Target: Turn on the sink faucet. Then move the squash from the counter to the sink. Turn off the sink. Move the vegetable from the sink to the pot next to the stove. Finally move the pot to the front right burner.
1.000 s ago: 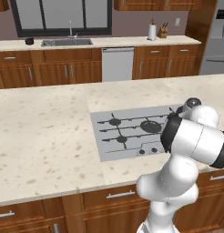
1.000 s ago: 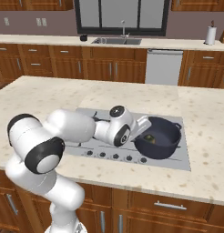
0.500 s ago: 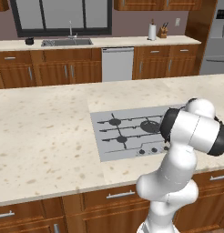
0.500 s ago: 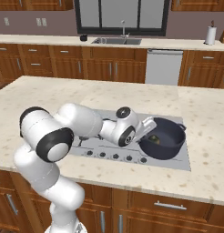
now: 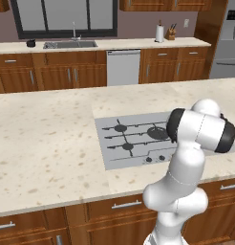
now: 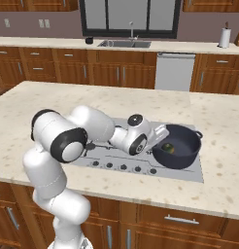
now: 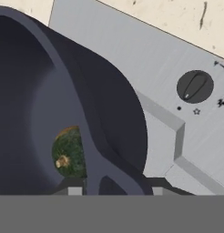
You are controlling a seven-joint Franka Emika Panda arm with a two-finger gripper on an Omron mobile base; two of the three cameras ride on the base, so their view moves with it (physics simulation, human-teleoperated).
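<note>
The pot (image 6: 177, 146) is sitting on the stove (image 6: 196, 170) at centre right of the right base frame, with the squash (image 6: 168, 149) lying inside it — so the last step looks nearly finished. In the hand frame the squash (image 7: 70, 152) is showing at lower left behind the pot's near handle (image 7: 102, 170). The gripper (image 6: 159, 134) is reaching in at the pot's left rim, its fingertips (image 7: 73, 187) straddling that handle at a narrow spread — whether gripping or letting go, I cannot tell.
</note>
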